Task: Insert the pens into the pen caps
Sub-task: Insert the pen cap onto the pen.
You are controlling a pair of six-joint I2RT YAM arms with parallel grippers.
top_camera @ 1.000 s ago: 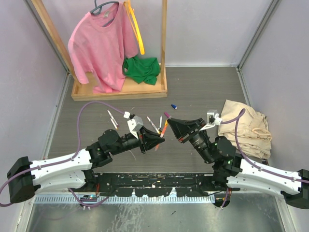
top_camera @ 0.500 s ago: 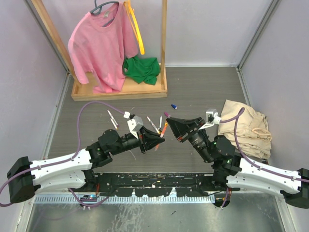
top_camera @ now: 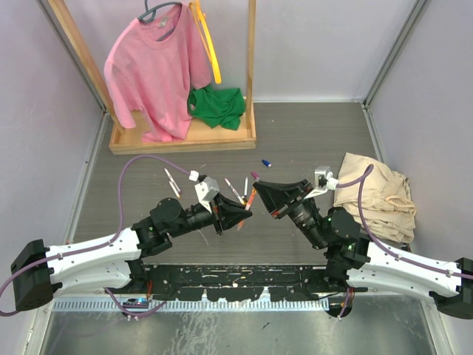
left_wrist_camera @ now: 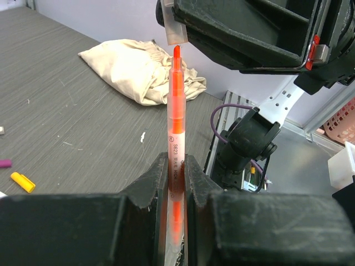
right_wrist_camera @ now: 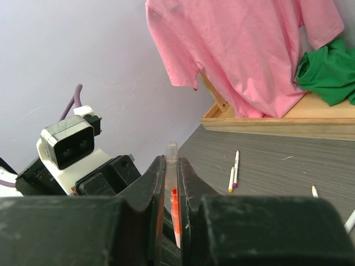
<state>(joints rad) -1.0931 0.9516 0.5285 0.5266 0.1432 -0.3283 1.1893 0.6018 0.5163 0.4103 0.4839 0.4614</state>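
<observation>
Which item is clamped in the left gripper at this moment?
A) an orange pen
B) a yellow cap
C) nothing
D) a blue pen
A: the left wrist view shows the left gripper shut on the orange pen, its tip at the clear cap in the right gripper.

White-shelled arms [top_camera: 89, 259] with black joints, purple cables [top_camera: 137, 164], white wrist cameras [top_camera: 207, 188]; left claw [top_camera: 246, 214] and right claw [top_camera: 260, 188] are black.

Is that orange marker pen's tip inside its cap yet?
Out: the orange marker pen shows its bare tip just at the mouth of the translucent cap.
</observation>
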